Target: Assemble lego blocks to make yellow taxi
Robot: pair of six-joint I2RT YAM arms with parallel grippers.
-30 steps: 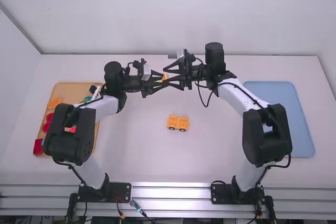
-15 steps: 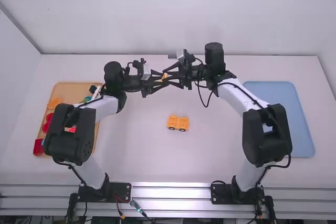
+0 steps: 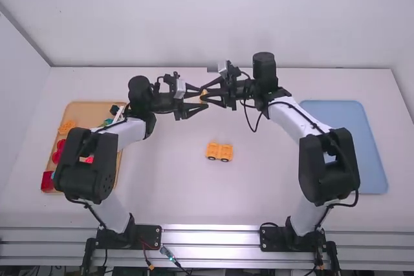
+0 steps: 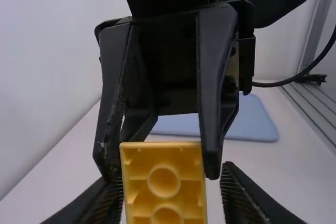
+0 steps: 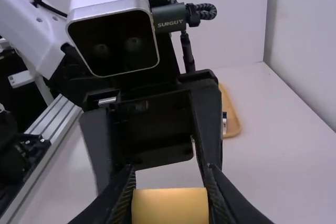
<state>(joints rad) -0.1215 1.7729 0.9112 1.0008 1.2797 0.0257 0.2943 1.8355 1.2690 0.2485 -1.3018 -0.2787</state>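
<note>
The yellow block (image 4: 164, 182) is gripped between the fingers of the right gripper (image 3: 202, 93), held above the table (image 3: 259, 179). The fingers of the left gripper (image 3: 204, 97) are spread apart around it, with a gap seen on one side. The wheeled yellow piece (image 3: 219, 152) is set on the table, between the orange tray (image 3: 92, 106) and the blue tray (image 3: 343, 127).

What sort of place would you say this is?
Probably a robotics lab: a left arm and right arm are mounted at a white table, near a tray of coloured pieces.
</note>
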